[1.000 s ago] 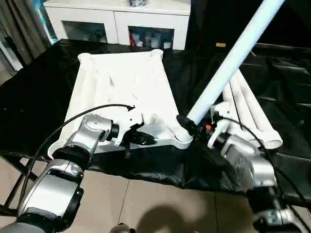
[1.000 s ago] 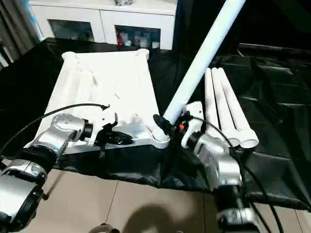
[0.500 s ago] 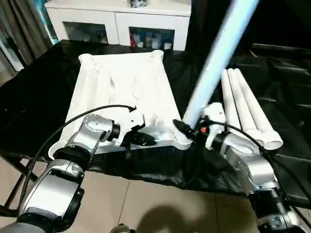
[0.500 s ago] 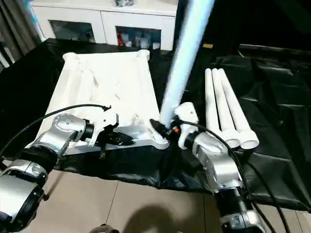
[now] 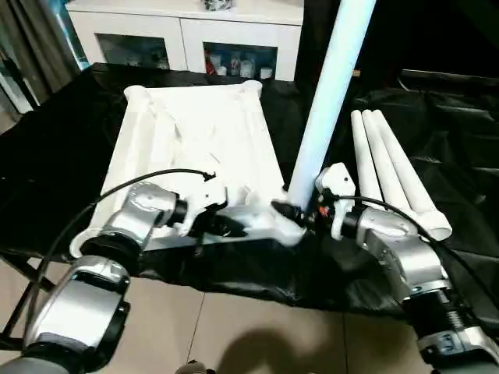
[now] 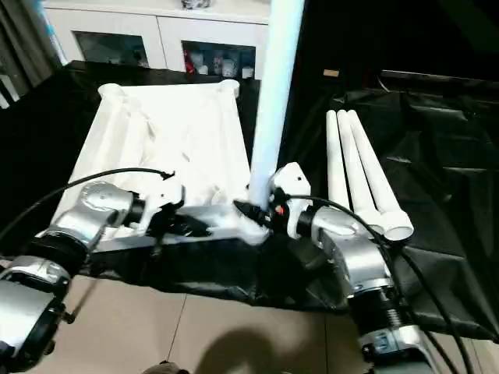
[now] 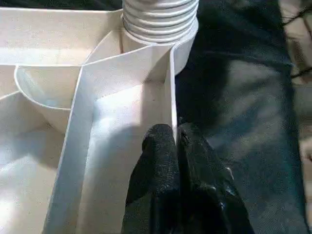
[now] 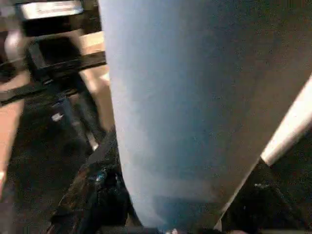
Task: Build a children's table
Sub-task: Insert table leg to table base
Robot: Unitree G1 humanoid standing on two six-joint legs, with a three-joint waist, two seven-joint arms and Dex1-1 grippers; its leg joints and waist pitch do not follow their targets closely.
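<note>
My left wrist view shows what the head views cannot: my left claw [image 7: 175, 146] pinched shut on a thin rib of the tabletop [image 5: 203, 136], just short of the leg's threaded end [image 7: 160, 19] seated in the corner socket. I count four legs: one leg [image 5: 327, 93] standing nearly upright at the tabletop's near right corner, gripped low by my right claw [image 5: 292, 214], and three legs [image 5: 394, 167] lying side by side on the black surface [image 5: 468, 140] right of the tabletop. Both forearms reach forward, angled inward toward that corner.
</note>
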